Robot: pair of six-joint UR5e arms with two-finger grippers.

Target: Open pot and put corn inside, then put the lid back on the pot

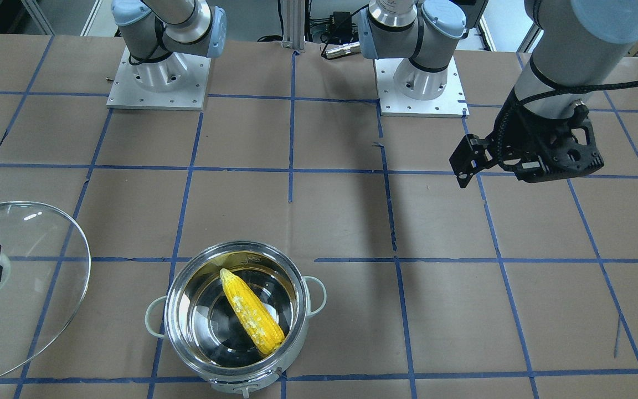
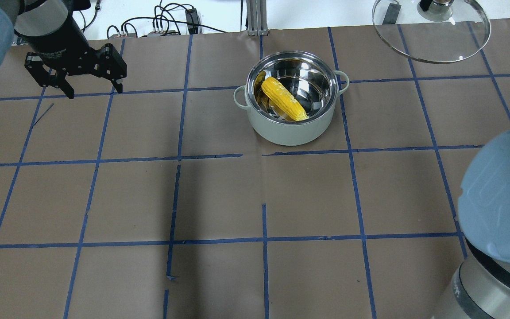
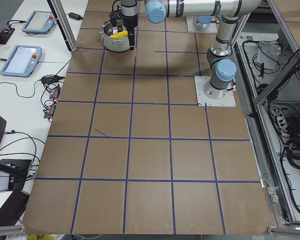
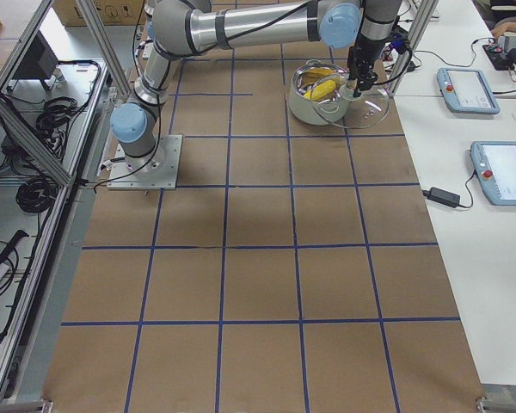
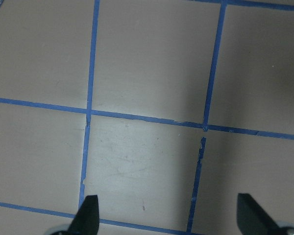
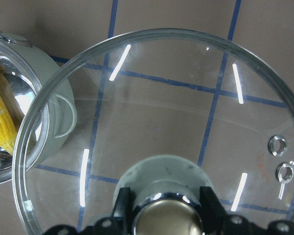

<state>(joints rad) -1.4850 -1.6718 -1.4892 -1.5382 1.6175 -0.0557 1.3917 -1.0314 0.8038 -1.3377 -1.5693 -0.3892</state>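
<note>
The pot [image 1: 186,327] stands uncovered near the table's far edge, and the yellow corn [image 1: 252,312] lies slanted inside it, also seen as corn [image 2: 284,104] in pot [image 2: 290,130] from overhead. My right gripper [image 6: 164,210] is shut on the knob [image 6: 159,178] of the glass lid [image 6: 176,98], holding it in the air beside the pot [image 6: 59,122]. Overhead, the lid [image 2: 432,42] hangs to the right of the pot. My left gripper [image 2: 94,91] hovers open and empty far to the pot's left, with its fingertips [image 5: 88,215] spread wide over bare paper.
Brown paper with a blue tape grid covers the table [image 2: 264,199]. Both arm bases [image 1: 158,77] sit on metal plates at the robot's side. Tablets and cables [image 3: 22,57] lie on the side benches beyond the table's edge.
</note>
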